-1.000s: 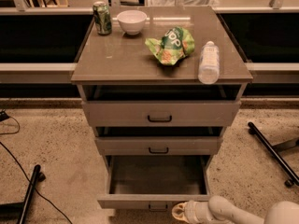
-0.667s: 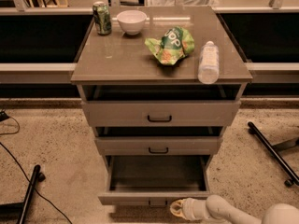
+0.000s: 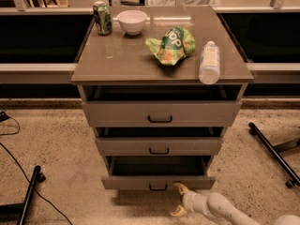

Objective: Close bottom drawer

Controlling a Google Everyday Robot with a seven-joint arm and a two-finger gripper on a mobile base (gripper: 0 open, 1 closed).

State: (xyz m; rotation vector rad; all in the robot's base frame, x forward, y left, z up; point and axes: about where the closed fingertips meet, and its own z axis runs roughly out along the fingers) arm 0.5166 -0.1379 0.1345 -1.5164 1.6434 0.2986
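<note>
a: what is closest to us?

b: the gripper (image 3: 179,199), low down at the front, a bit to the right. its fingers (image 3: 180,187) are spread apart and hold nothing.

a: where is the bottom drawer (image 3: 131,182)?

b: right behind the fingers. it is the lowest one and it sticks out a bit, so you can see the dark box inside. the top finger looks like it touches the flat front, just to the right of the little black handle (image 3: 158,188).

a: which way should the push go?

b: i think straight back, away from us and into the cabinet. the front runs long from left to right, and the fingers are a little right of its middle. so the push could turn the drawer a bit if it is not straight.

a: what is above it?

b: the middle drawer (image 3: 158,146), then the top drawer (image 3: 159,112). both poke out a little too.

a: and far back?

b: the desk (image 3: 122,60) top. a bottle (image 3: 209,62) lies near its right edge, with a green bag (image 3: 171,45) beside it. a white bowl (image 3: 131,21) and a can (image 3: 102,18) stand at the back left.
</note>
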